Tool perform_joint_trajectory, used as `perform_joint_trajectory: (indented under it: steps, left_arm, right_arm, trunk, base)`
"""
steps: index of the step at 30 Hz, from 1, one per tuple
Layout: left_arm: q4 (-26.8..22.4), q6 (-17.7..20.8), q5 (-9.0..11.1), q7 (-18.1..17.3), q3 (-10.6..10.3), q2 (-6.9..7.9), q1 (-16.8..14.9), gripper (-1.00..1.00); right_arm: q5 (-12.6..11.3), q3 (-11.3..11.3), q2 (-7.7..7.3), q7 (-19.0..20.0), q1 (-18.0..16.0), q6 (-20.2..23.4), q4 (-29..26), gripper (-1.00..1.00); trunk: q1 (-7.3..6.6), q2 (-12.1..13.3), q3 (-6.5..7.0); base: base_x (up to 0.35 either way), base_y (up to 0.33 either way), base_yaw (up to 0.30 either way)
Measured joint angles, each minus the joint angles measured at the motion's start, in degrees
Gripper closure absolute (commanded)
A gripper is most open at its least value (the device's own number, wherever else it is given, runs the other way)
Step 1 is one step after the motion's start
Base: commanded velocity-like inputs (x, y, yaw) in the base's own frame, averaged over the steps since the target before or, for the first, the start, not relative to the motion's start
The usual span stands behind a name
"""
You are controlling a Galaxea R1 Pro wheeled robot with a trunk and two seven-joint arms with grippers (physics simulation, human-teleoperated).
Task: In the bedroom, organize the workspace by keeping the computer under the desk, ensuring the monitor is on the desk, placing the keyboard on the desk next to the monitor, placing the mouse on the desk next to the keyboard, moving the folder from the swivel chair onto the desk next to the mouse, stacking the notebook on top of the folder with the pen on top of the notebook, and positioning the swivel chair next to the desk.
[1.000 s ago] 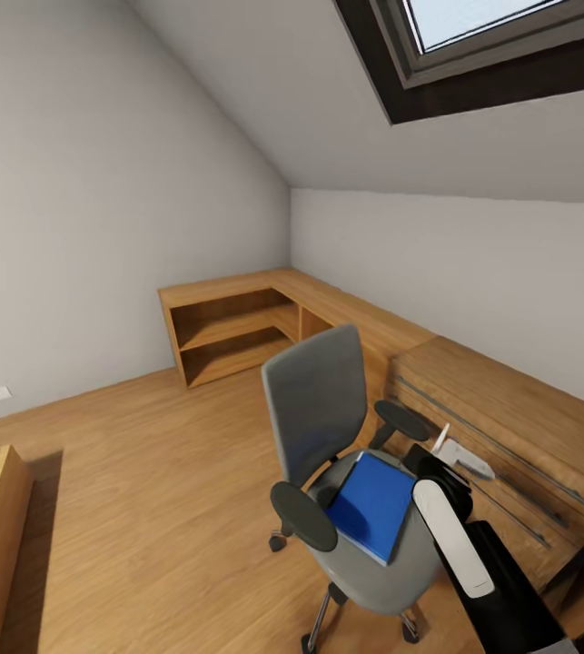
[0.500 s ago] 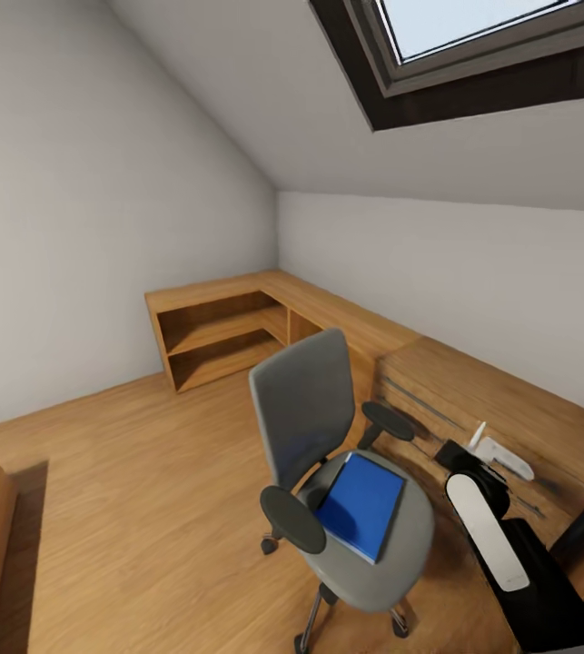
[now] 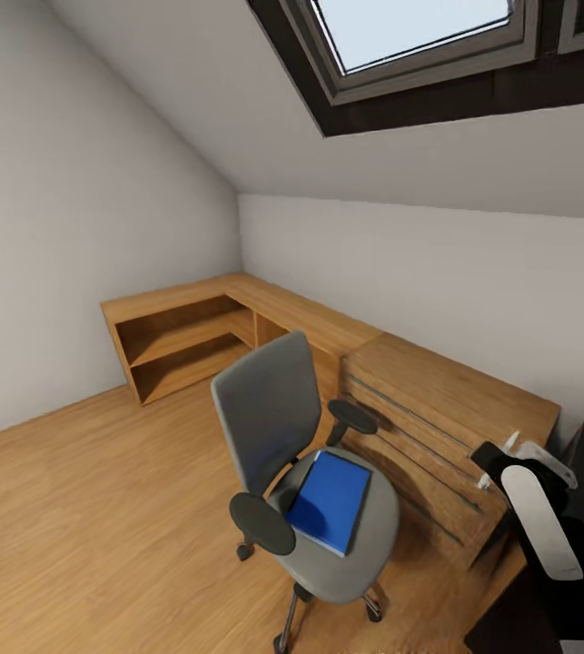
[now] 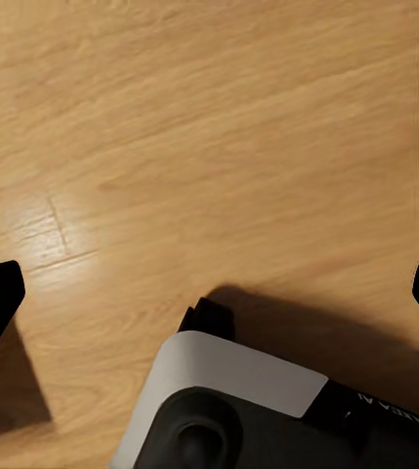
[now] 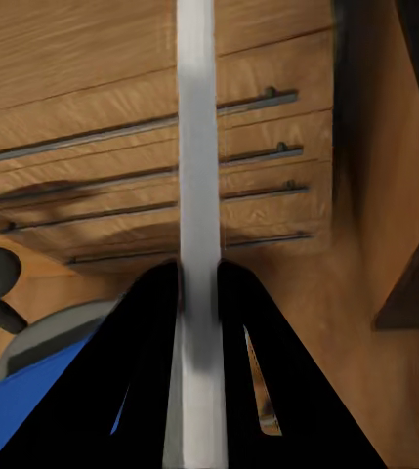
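Evidently the right gripper (image 5: 199, 283) is clamped on a thin white pen (image 5: 196, 147), near the wooden drawer chest (image 3: 437, 409). The folder (image 3: 328, 500) lies on the swivel chair (image 3: 264, 418) seat, probably the next pickup. The left gripper (image 4: 209, 293) hangs spread apart over the floor (image 4: 219, 117).

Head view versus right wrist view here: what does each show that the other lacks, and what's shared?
Head view: the skylight, the corner shelving and the swivel chair backrest. Right wrist view: the right gripper shut on the thin white pen. Shared: the blue folder on the chair seat and the wooden drawer chest.
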Motion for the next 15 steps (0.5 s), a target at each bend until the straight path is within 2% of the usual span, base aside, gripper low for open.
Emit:
perform_joint_trajectory:
  steps: [3, 5, 12, 15]
  left_arm:
    - [0.0, -0.3, 0.0, 0.0, 0.0, 0.0, 0.0, -1.0]
    - [0.0, -4.1, 0.1, -0.1, 0.1, 0.22, 0.0, -1.0]
    - [0.4, -6.3, 0.2, -0.1, 0.2, 0.39, 0.0, -1.0]
    - [4.9, -6.8, 0.2, 0.0, 0.3, 0.46, 0.1, -1.0]
  right_arm:
    - [0.0, -1.1, -0.04, 1.6, 0.0, 0.9, 0.2, 1.0]
    - [0.1, -1.5, -1.41, 4.4, 0.0, 1.2, 0.9, 1.0]
    - [0.0, -1.9, -4.59, 7.8, 0.0, 1.4, 2.5, 1.0]
    - [0.0, -2.3, -5.82, 9.2, 0.0, 1.5, 3.0, 1.0]
  trunk:
    - [-0.23, 0.4, 0.19]
    - [-0.23, 0.4, 0.19]
    - [-0.23, 0.4, 0.18]
    - [-0.23, 0.4, 0.18]
  base:
    - [0.0, 0.0, -0.266]
    - [0.0, 0.0, -0.266]
    - [0.0, 0.0, -0.27]
    - [0.0, 0.0, -0.291]
